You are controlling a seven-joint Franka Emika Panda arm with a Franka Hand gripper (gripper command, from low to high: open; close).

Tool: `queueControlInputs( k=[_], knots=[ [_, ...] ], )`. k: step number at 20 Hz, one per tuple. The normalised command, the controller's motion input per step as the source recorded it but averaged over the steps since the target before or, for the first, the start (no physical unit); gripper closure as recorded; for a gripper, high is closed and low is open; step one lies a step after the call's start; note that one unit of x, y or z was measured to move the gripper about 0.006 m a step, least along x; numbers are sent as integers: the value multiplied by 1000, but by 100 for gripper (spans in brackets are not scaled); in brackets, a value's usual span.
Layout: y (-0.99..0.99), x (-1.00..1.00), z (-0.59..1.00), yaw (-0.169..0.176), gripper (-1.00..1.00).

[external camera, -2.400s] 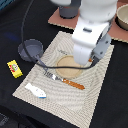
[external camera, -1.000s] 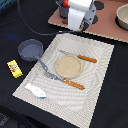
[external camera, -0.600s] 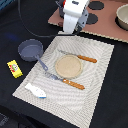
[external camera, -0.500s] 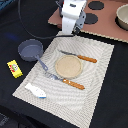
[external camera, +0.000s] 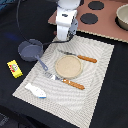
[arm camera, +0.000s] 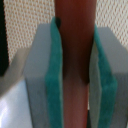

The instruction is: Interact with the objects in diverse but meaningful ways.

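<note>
Wrist view shows the end effector (arm camera: 75,75) clamped on a smooth reddish-brown sausage (arm camera: 74,60).

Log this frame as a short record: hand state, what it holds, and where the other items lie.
hand: shut on a brown sausage, seen in the wrist view
arm position: low at the far edge of the placemat
plate: centre of placemat
knife: beyond the plate
fork: in front of the plate
saucepan: at the exterior view's left placemat edge
fish: near placemat corner
yellow packet: off the placemat
</note>
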Motion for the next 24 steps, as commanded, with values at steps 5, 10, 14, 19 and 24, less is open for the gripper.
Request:
queueControlInputs(
  k=[5, 10, 14, 19, 24],
  knots=[
    [159, 4, 153, -32, -100],
    [143, 6, 411, -19, -100],
    [-196, -134, 629, -28, -100],
    [-439, -340, 478, -57, -100],
    [-407, -475, 178, -133, -100]
  ],
)
